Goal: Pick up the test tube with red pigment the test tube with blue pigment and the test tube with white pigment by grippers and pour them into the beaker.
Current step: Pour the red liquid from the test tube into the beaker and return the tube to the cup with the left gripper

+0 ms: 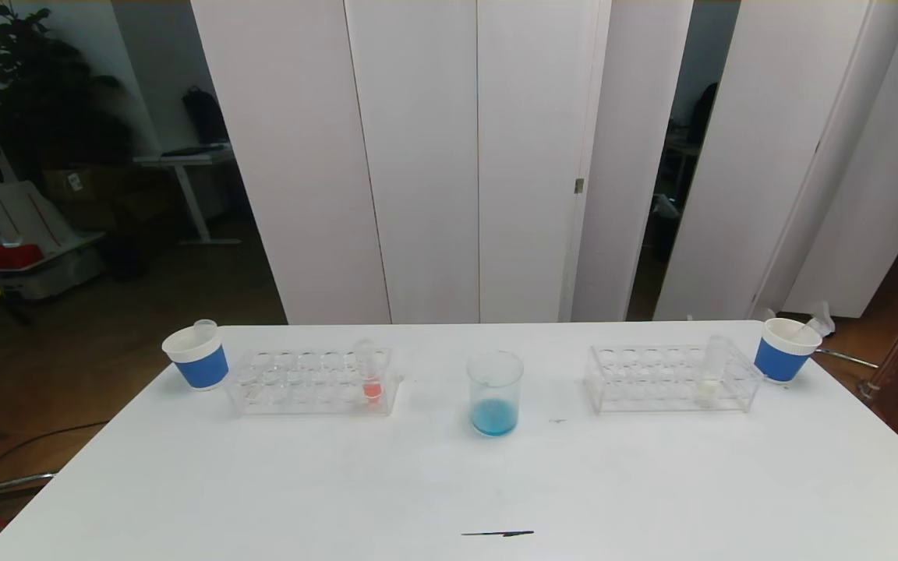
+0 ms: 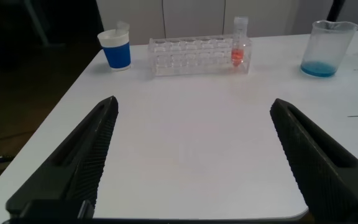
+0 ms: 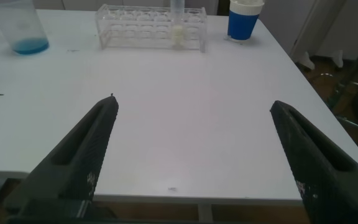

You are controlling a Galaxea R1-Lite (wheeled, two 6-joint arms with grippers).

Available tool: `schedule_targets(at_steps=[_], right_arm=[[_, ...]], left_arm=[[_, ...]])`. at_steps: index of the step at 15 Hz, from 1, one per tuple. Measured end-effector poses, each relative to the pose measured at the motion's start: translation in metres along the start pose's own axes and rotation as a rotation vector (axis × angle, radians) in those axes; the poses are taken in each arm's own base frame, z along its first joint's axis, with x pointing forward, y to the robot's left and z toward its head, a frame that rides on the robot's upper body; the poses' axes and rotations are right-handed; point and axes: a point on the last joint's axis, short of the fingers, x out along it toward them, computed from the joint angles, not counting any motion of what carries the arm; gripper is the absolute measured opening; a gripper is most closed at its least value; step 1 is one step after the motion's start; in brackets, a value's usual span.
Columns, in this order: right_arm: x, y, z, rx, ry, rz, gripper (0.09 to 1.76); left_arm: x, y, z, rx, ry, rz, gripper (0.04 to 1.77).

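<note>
Beaker work is partly done, I'd say: both grippers, left gripper (image 2: 191,155) and right gripper (image 3: 191,155), hang spread open and empty over the near worktop (image 1: 449,483), well apart from everything. Beyond them, the beaker (image 1: 495,392) holds blue liquid at centre. The red test tube (image 1: 371,372) stands in the left rack (image 1: 312,382), the white test tube (image 1: 711,372) in the right rack (image 1: 671,379); either needs an upright grasp next.
</note>
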Motion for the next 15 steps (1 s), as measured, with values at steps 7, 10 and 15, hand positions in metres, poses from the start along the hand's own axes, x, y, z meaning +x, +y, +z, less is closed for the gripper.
schedule_targets(at_steps=[7, 10, 15], right_arm=[[0.0, 0.0, 0.0, 0.0, 0.0, 0.0, 1.75], [0.0, 0.0, 0.0, 0.0, 0.0, 0.0, 1.75], [0.0, 0.0, 0.0, 0.0, 0.0, 0.0, 1.75]], left_arm=[[-0.013, 0.003, 0.066, 0.003, -0.081, -0.019, 1.75], [0.001, 0.005, 0.113, 0.002, -0.075, -0.023, 1.75], [0.066, 0.008, 0.18, -0.009, -0.058, -0.025, 1.75]])
